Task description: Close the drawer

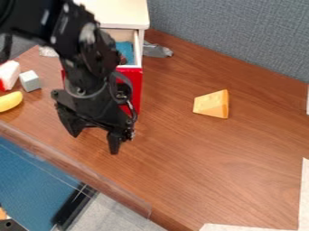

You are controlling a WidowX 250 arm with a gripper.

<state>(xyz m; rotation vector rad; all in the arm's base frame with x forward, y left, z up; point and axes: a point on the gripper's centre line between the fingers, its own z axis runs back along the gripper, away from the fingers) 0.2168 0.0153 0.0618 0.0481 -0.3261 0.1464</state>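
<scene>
The black gripper hangs over the wooden table at left, its two fingers apart with nothing between them. Behind it, the drawer of a small white cabinet stands pulled out, showing a red front and pale side walls. Something blue lies inside. The arm and gripper cover the left and middle of the drawer's front. The fingertips are lower in the view than the red front; whether the gripper body touches it, I cannot tell.
A yellow cheese wedge lies right of centre. At far left are a toy banana, a grey-white cube and a red-and-white block. Grey crumpled material is beside the cabinet. The table edge runs along the lower left.
</scene>
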